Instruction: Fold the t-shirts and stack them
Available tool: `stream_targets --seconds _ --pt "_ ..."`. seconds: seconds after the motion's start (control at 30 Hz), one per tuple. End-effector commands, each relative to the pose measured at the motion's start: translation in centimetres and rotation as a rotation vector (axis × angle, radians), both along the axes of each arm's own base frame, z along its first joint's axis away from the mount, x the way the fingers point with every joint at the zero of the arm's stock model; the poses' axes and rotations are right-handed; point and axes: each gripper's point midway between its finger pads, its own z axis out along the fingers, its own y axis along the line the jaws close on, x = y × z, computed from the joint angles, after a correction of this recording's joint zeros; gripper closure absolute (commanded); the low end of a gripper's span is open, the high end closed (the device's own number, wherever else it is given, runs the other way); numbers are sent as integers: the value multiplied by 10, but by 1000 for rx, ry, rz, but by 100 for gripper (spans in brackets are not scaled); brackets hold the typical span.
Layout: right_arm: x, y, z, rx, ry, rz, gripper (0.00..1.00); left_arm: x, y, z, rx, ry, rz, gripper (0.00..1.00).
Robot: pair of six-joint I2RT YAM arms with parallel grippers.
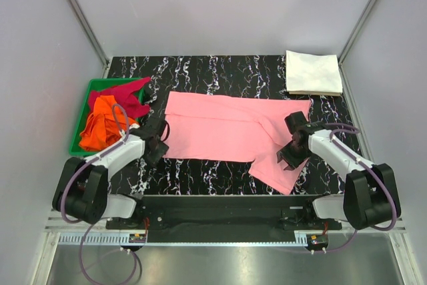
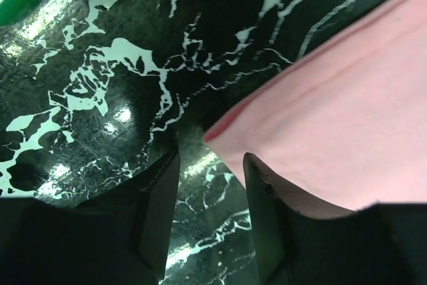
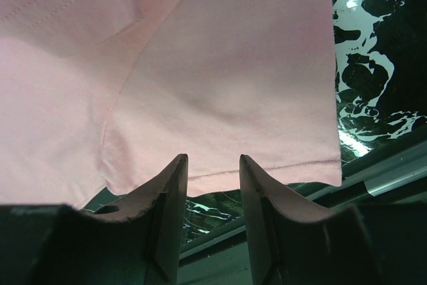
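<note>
- Pink shirt [image 1: 220, 131] lies spread across the middle of the table [image 1: 200, 71].
- Left gripper [image 2: 211, 158], jaws apart, sits at its near left corner.
- Right gripper [image 3: 213, 158], jaws apart, hovers at its near right hem.

Black white-veined table [image 1: 220, 68] — plain grey walls [image 1: 220, 5], aluminium corner posts [image 1: 81, 11].

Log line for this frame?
pink t-shirt partly folded | left gripper open at its corner | right gripper open at sleeve hem
</note>
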Motion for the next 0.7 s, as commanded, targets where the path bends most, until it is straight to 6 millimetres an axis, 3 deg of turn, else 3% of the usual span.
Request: stream_targets --seconds 0.0,0.13,0.17,0.27,0.43,0.67 --pt "6 -5 12 -25 -54 -31 56 11 4 -4 31 -4 59 53" --pt "0 -15 6 -70 -46 -80 54 15 5 -10 52 24 49 63" --pt "-5 -18 3 -82 -33 -98 53 16 5 -11 55 25 45 79" --pt "-15 -27 -7 -121 -8 -143 52 18 4 -7 60 14 29 98" --pt "-33 -24 -21 -102 58 -127 52 31 9 16 81 -72 23 100" --pt "-35 -18 -20 -70 59 -109 53 49 4 40 73 -144 2 100"
